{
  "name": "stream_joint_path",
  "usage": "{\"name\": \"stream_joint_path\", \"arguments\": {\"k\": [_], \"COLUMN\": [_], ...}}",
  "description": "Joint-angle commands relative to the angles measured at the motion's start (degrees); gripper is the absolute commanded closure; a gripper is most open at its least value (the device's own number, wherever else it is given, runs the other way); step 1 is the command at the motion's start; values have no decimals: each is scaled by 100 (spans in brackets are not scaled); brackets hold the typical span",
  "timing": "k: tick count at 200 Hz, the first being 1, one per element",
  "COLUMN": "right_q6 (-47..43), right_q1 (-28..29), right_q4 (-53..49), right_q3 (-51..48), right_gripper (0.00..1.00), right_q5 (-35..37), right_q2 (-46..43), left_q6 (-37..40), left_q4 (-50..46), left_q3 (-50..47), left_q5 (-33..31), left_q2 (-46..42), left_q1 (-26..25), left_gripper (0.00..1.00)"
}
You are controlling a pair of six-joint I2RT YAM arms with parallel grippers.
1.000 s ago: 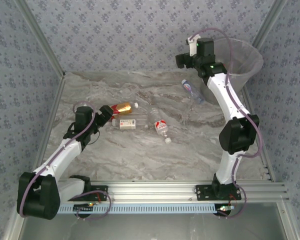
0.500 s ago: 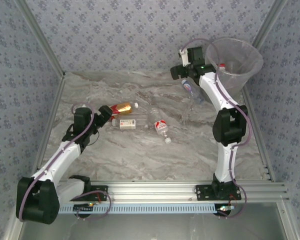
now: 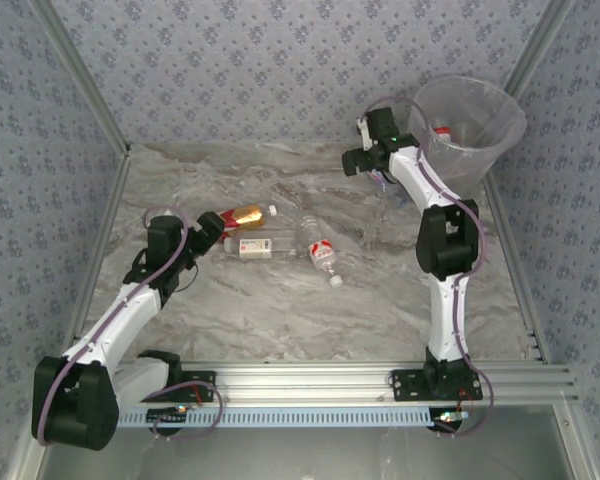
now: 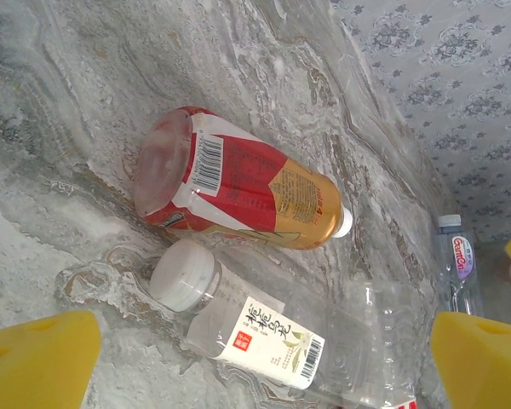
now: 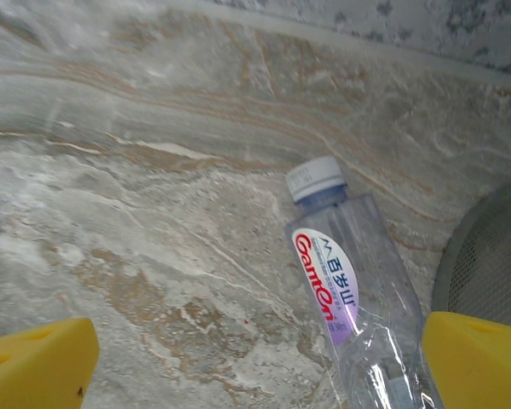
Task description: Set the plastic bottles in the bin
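Observation:
An amber bottle with a red label (image 3: 242, 214) (image 4: 238, 183) lies on the marble table. Beside it lies a clear bottle with a white cap and white label (image 3: 252, 246) (image 4: 264, 328). My left gripper (image 3: 212, 223) (image 4: 260, 366) is open, its yellow fingertips (image 4: 38, 358) either side of the clear bottle's cap end, apart from it. A third clear bottle with a red label (image 3: 320, 248) lies to the right. My right gripper (image 3: 365, 162) (image 5: 255, 362) hangs open over a clear bottle with a blue label (image 3: 383, 181) (image 5: 349, 298). The bin (image 3: 468, 125) (image 5: 485, 256) stands at the back right with a red-capped bottle (image 3: 442, 131) inside.
Patterned walls close the table at the back and sides, with metal frame posts in the corners. The bin stands tight against the back right corner. An aluminium rail (image 3: 310, 380) with both arm bases runs along the near edge.
My right arm has come almost straight down from high up, left of the bin, to over the blue-labelled bottle on the table. The left arm has barely moved.

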Motion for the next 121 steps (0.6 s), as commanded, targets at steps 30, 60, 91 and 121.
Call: {"name": "stream_joint_path", "arguments": {"k": [30, 60, 91, 121], "right_q6": [305, 272, 277, 211], "right_q1": [-230, -245, -240, -231], "right_q4": [-551, -578, -564, -743], "right_q3": [759, 877, 1034, 1335], "right_gripper": [0, 0, 0, 0], "right_q5": [262, 261, 646, 760], "right_q2": [685, 892, 1146, 1492], "left_q6": [169, 157, 154, 178], "left_q4": [62, 79, 73, 91], "left_q3": [45, 52, 54, 10], "left_q5": [242, 220, 211, 143], "left_q2": [115, 138, 167, 212], "left_q1": [26, 26, 26, 26], "left_gripper": [1, 1, 1, 1]}}
